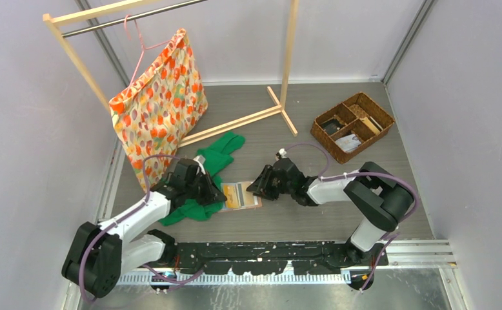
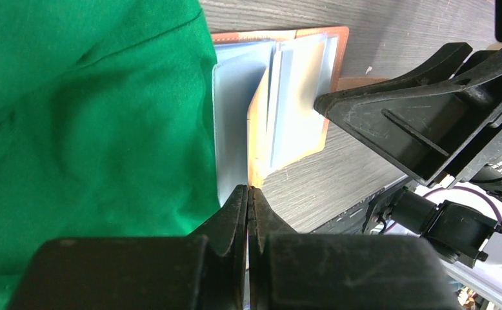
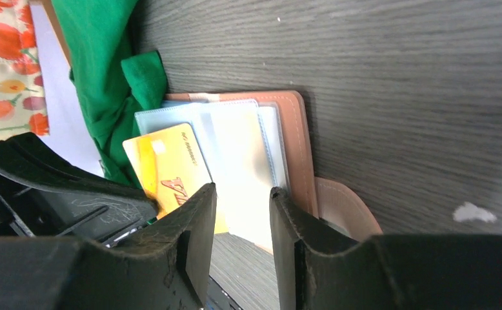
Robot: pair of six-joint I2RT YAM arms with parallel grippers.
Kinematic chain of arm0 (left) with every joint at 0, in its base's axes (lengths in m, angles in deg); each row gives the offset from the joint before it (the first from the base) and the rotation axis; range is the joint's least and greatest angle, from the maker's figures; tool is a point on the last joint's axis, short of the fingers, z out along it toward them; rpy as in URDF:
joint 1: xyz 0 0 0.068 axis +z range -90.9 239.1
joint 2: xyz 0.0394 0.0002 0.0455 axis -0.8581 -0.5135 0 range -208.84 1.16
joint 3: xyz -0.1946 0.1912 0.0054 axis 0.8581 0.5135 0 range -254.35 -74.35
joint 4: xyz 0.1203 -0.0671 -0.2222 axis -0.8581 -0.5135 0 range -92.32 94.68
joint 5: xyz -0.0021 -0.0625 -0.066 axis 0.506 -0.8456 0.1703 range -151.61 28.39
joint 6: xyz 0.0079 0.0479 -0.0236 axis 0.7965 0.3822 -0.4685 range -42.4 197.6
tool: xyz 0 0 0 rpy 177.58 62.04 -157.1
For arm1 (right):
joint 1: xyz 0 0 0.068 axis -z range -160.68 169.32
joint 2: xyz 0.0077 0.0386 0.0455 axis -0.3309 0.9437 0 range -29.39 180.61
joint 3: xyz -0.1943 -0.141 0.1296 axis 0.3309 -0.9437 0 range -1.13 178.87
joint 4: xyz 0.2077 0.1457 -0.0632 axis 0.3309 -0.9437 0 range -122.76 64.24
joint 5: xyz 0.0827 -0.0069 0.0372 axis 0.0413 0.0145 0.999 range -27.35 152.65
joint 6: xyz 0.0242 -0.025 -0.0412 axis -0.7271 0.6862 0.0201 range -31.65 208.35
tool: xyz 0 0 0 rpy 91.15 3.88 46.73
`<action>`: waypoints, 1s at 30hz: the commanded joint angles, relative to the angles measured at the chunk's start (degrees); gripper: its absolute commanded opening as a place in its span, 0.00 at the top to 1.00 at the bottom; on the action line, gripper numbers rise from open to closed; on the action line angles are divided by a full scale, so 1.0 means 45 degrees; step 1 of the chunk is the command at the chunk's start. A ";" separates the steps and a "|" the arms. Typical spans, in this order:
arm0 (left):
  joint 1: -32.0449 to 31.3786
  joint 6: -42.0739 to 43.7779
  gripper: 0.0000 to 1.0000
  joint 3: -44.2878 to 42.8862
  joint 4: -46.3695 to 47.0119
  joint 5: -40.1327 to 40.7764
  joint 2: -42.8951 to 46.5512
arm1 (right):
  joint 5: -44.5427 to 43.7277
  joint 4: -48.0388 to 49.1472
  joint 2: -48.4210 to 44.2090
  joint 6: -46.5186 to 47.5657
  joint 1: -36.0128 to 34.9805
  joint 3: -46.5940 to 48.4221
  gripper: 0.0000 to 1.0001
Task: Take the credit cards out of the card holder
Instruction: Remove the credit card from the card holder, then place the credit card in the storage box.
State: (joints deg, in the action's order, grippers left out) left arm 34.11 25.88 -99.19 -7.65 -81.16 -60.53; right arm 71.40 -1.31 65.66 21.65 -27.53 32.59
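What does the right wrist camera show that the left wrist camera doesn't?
Only the right wrist view: the printed face of a yellow card poking out of the card holder, the holder's snap tab, and a bit of flowered bag. Both: the left claw, tips closed at the holder's edge, the open right claw, the open holder, the green cloth against it, the grey table.

The holder is hemmed in: green cloth lies against its left edge, the left tool crowds that side, and the right tool crowds the other. Bare surface lies open nearer the bases; the rack foot bars the far side.
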 commanded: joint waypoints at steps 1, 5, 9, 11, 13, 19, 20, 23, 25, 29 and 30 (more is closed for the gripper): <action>0.0066 0.0498 0.99 -0.0557 -0.0998 -0.0295 0.0656 | -0.0381 -0.1873 -0.0949 0.0594 -0.0137 0.0010 0.57; 0.0066 0.0660 0.99 -0.1071 -0.1628 -0.0462 0.1259 | -0.0407 -0.2676 -0.1761 0.1018 -0.0119 0.0410 0.53; 0.0066 0.0870 1.00 -0.1653 -0.2032 -0.0849 0.1629 | -0.0053 -0.3161 -0.2306 0.1583 0.0038 0.0800 0.47; 0.0066 0.0958 0.99 -0.1967 -0.2066 -0.1293 0.1708 | 0.0565 -0.2826 -0.2610 0.1748 0.0171 0.0758 0.43; 0.0066 0.1013 0.99 -0.2287 -0.2011 -0.1732 0.1753 | 0.1700 -0.1417 -0.2919 0.1497 0.0459 0.0257 0.39; 0.0066 0.1035 0.99 -0.2616 -0.1325 -0.2662 0.1683 | 0.4124 0.2180 -0.3247 0.0321 0.1074 -0.0534 0.34; 0.0066 0.1007 1.00 -0.2567 -0.1138 -0.2749 0.1664 | 0.4363 0.2648 -0.3132 0.0108 0.1107 -0.0565 0.34; 0.0076 0.0771 1.00 -0.2480 -0.0495 -0.3283 0.1587 | 0.5242 0.4517 -0.2346 -0.0845 0.1201 -0.0641 0.33; 0.0071 0.0542 1.00 -0.2426 -0.0078 -0.3539 0.1580 | 0.5576 0.5987 -0.1679 -0.1625 0.1244 -0.0742 0.33; 0.0085 0.0561 0.99 -0.2565 -0.0256 -0.3635 0.1503 | 0.5764 0.9061 -0.0465 -0.3100 0.1309 -0.1041 0.34; 0.0085 0.0557 0.99 -0.2566 -0.0248 -0.3655 0.1497 | 0.5784 0.9392 -0.0211 -0.3272 0.1305 -0.1060 0.35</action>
State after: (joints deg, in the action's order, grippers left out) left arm 34.11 28.59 -109.11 -11.68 -94.56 -53.75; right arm 94.07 24.15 61.37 14.09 -22.00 28.70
